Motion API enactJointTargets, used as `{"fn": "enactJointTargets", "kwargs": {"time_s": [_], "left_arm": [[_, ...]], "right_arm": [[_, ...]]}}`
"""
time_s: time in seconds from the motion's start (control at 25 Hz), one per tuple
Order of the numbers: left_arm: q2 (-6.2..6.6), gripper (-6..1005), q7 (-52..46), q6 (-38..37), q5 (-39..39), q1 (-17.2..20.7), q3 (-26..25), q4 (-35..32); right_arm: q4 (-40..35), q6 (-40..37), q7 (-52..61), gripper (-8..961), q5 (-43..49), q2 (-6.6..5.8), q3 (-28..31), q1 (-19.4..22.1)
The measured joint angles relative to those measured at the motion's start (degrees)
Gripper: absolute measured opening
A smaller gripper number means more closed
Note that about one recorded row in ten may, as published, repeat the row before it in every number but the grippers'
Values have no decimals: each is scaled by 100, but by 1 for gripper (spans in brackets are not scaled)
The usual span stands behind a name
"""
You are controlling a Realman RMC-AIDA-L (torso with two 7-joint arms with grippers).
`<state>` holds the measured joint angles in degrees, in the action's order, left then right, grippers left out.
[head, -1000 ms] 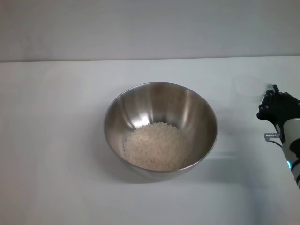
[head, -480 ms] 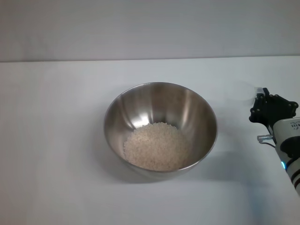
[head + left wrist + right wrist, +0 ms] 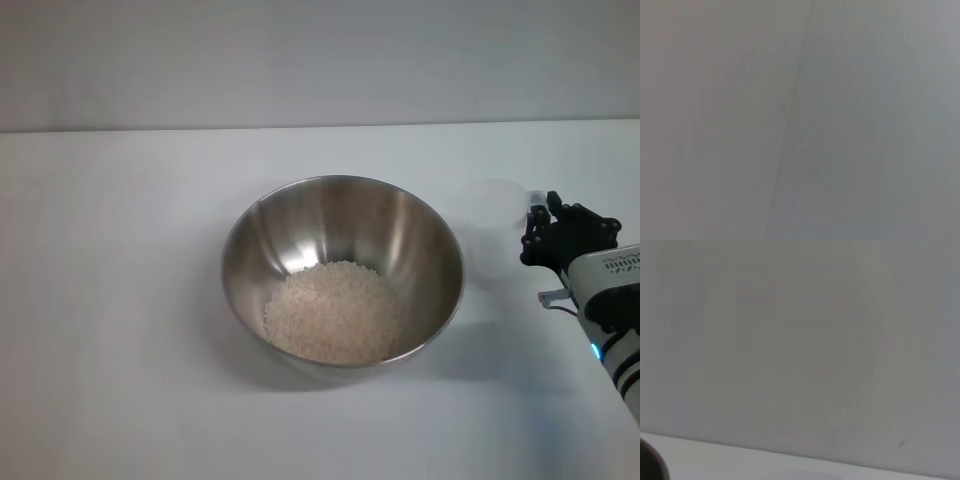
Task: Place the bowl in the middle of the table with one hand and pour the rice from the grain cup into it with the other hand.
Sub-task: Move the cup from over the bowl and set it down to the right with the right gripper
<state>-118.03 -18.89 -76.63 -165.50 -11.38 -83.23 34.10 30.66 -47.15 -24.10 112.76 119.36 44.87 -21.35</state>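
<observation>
From the head camera I see the large round stainless-steel bowl (image 3: 343,275) sitting upright near the middle of the plain white surface (image 3: 120,300), its shiny brushed inside facing up at me. A loose pile of small cream-coloured rice grains (image 3: 335,311) lies in the bottom of the bowl, heaped slightly toward the near wall and leaving the far wall bare. Off to the bowl's right, near the edge of my view, the right hand (image 3: 556,232) shows as a cluster of black fingers at the end of a white and black arm reaching in from the lower right corner. The small clear plastic grain cup (image 3: 503,205) shows only as a faint translucent shape just on the bowl side of that hand, touching or nearly touching the black fingertips, and apart from the bowl's rim. I cannot tell whether the right hand is clamped on the cup or apart from it, nor whether the cup stands upright or tilted, because it is too pale against the white surface. The right wrist camera gives me mostly a blank grey-white field with a pale strip and a dark curved edge at one corner. The left wrist camera shows only a featureless grey field, and the left hand appears in no view.
</observation>
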Motion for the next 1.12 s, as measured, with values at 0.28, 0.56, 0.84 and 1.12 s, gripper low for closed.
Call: {"fn": "enactJointTargets", "kwargs": {"time_s": [0.28, 0.56, 0.84, 1.12], "left_arm": [[0, 291, 0, -7, 0, -6, 0, 0], [0, 292, 0, -11, 0, -17, 0, 0], [0, 291, 0, -11, 0, -17, 0, 0], [0, 292, 0, -67, 0, 20, 0, 7]], "right_arm": [[-80, 21, 2, 114, 4, 0, -41, -43], [-139, 24, 3, 133, 10, 0, -71, -6], [-283, -35, 223, 137, 20, 0, -250, -7], [-318, -156, 287, 192, 47, -17, -339, 5]]}}
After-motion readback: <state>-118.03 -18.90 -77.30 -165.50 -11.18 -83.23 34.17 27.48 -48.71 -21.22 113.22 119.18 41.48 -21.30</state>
